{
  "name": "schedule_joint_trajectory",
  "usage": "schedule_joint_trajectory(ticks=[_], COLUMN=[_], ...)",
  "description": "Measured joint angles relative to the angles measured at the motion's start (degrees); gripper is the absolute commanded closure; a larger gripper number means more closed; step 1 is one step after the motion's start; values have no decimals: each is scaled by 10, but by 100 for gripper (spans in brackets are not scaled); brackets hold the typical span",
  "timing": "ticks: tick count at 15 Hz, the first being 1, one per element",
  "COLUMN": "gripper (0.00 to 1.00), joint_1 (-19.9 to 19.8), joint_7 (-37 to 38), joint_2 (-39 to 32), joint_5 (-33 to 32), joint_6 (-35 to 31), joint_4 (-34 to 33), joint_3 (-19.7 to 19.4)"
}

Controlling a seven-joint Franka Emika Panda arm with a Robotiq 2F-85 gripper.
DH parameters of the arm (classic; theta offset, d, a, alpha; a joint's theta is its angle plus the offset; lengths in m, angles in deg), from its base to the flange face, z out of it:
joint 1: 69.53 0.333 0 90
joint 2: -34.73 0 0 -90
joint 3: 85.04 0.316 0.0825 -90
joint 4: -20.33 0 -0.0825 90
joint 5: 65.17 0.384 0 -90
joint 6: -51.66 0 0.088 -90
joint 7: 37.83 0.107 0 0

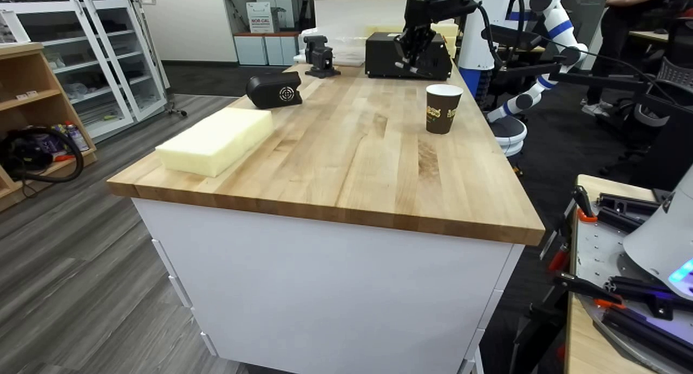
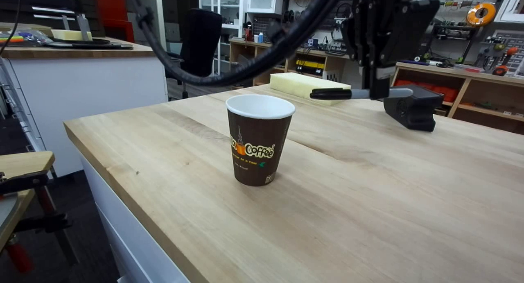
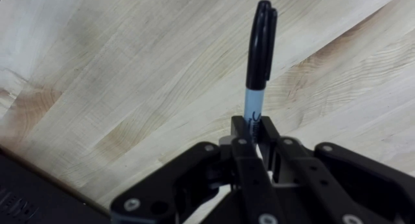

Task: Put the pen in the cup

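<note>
Holding the pen (image 3: pixel 257 71) in the gripper (image 3: pixel 254 126), pressing close-set fingers against its grey barrel from both sides and pointing the black cap out beyond them. Hanging above the table (image 2: pixel 368 201), lying nearly level in an exterior view and showing barrel on either side of the fingers. Seeing the cup (image 2: pixel 258 148) upright on the table in both exterior views, dark brown under a white rim, with the pen outside it and apart. Probably hanging in front of the black box (image 1: pixel 381 54) in an exterior view, though hard to judge, dark against dark. Spotting the foam (image 1: pixel 216 136) by the table's edge, the black case (image 1: pixel 274 90) just beyond.
</note>
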Motion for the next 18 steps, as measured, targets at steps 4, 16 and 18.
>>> schedule_joint_trajectory(ticks=[4, 16, 18], gripper=[97, 62, 57], joint_1=[17, -5, -22], joint_7=[46, 216, 242], joint_2=[38, 177, 200], joint_5=[-38, -186, -209], joint_6=[-7, -146, -156], joint_4=[21, 225, 251], joint_3=[6, 29, 42])
